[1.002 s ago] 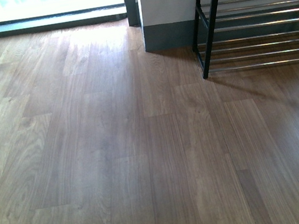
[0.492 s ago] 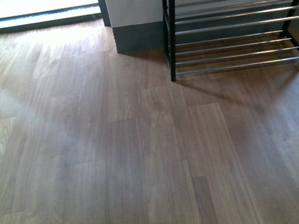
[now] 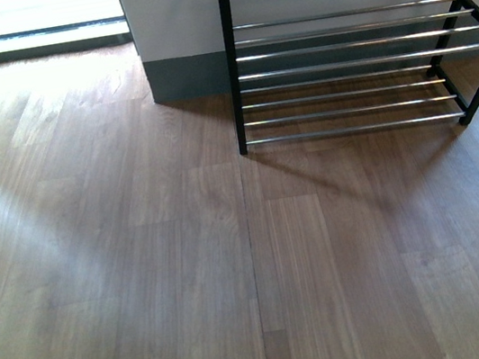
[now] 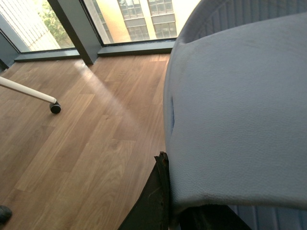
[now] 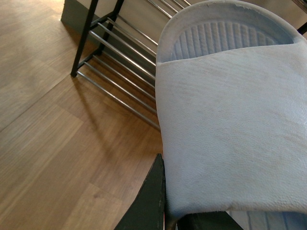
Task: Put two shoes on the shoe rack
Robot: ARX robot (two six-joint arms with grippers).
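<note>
Left arm: no links show in any view, so its pose cannot be told. The left tool (image 4: pixel 173 211) is carried above the wood-plank floor (image 4: pixel 72 143).
- One dark finger (image 4: pixel 154 191) lies against the edge of the strap of the left-held slide (image 4: pixel 235 110). The opposing finger is hidden under the strap.
- Tool state: clenched on the slide at the strap, with the slide clear of the floor.
- Slide: pale blue rubber, strap side facing the camera. The long axis runs straight away from the tool. The ribbed footbed and rounded far end point towards the glazed window wall (image 4: pixel 144 19) beyond it.
- Heel or toe leading: cannot tell.
- Below and off to one side of the tool, a white chair leg ends in a black castor (image 4: pixel 55 108) on the floor.

Right arm: likewise out of sight. The right tool (image 5: pixel 175 213) is also held over the floor.
- One dark finger (image 5: pixel 154 196) presses against the strap edge of the right-held slide (image 5: pixel 230 120). The other finger is covered.
- Tool state: grasping the slide by the strap.
- Slide: the long axis runs away from the tool, strap nearest it. The ribbed footbed and rounded end are at the far side, aimed towards the shoe rack (image 5: pixel 117 99).
- The rack stands on the floor just beyond and below the slide's far end. Slide and rack are apart.

Front view: the rack has a black frame and chrome rods in tiers. It stands ahead and to the robot's right, beside a white wall corner with grey skirting (image 3: pixel 187 77).
</note>
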